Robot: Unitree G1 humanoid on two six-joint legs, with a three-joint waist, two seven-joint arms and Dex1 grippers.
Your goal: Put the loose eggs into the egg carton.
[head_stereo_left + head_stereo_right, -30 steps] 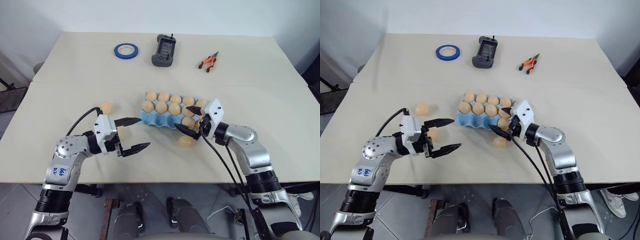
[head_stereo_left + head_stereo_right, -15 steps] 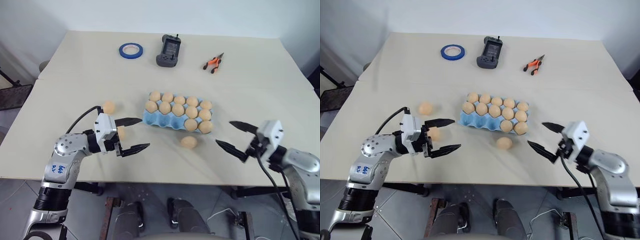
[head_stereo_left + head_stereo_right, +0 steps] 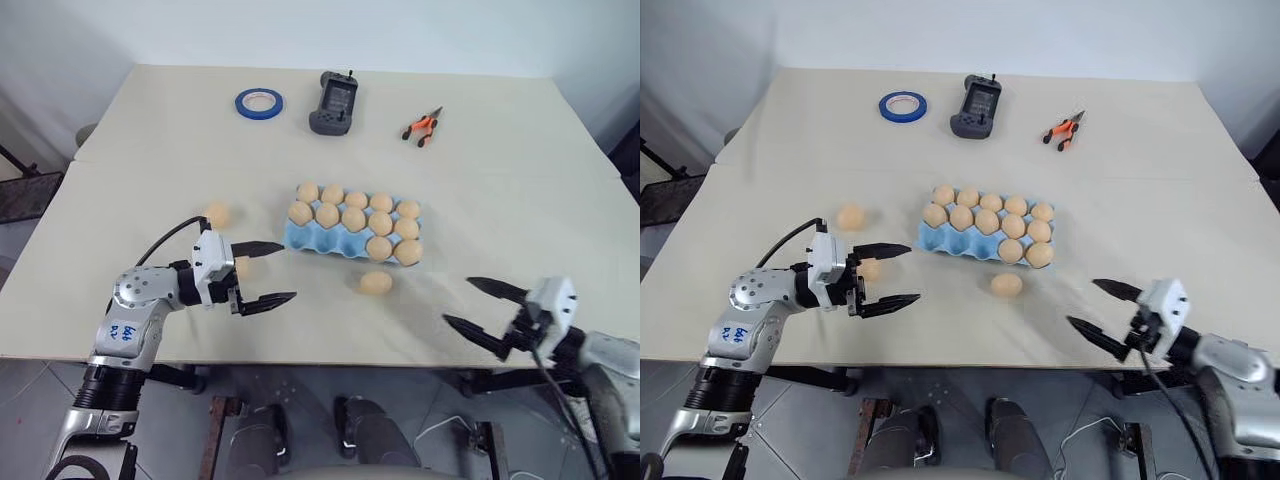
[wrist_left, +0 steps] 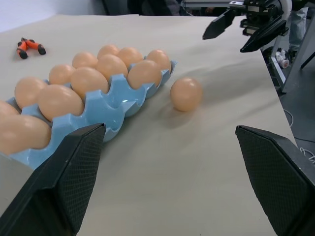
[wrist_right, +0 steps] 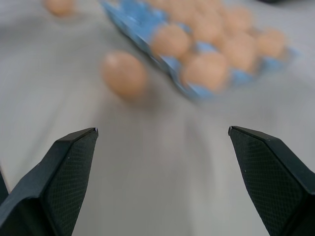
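Observation:
The light blue egg carton (image 3: pixel 303 238) lies mid-table with several tan eggs in it; the left cups of its near row are bare. One loose egg (image 3: pixel 375 283) rests just in front of the carton. Another loose egg (image 3: pixel 216 213) lies to the carton's left. A third loose egg (image 3: pixel 870 268) is partly hidden behind my left gripper. My left gripper (image 3: pixel 290 270) is open and level, pointing at the carton's near left corner with nothing between its fingers. My right gripper (image 3: pixel 457 300) is open and empty near the table's front edge, right of the carton.
At the far side of the table lie a blue tape roll (image 3: pixel 259 101), a dark handheld controller (image 3: pixel 333 102) and orange pliers (image 3: pixel 419 126). Bare tabletop stretches on both sides of the carton.
My right gripper has drawn back from the carton's near right corner to the right, towards the table's front edge. My left gripper has stayed put.

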